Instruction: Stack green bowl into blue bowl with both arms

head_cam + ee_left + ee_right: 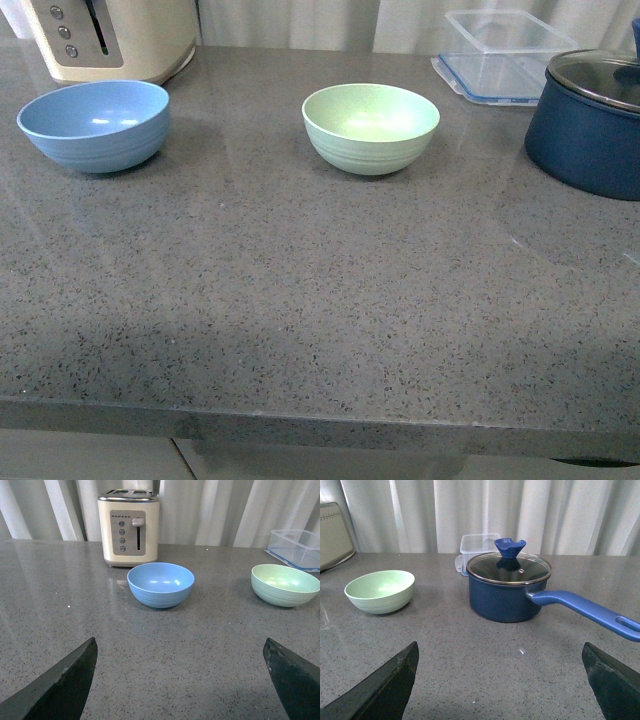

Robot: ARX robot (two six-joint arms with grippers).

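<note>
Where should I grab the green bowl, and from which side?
Pinch the rim of the green bowl from above, one finger inside, one outside: it stands upright and empty, and its rounded outer wall would likely slip. Take the rim on the side facing the open right gripper.

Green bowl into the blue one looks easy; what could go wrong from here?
1. The green bowl is smooth and round on a glossy counter; pinched at the rim it may slip or slide.
2. The navy saucepan stands beside it, long handle jutting out; the right gripper might knock it.
3. The blue bowl sits close to the toaster, leaving little room behind.
</note>
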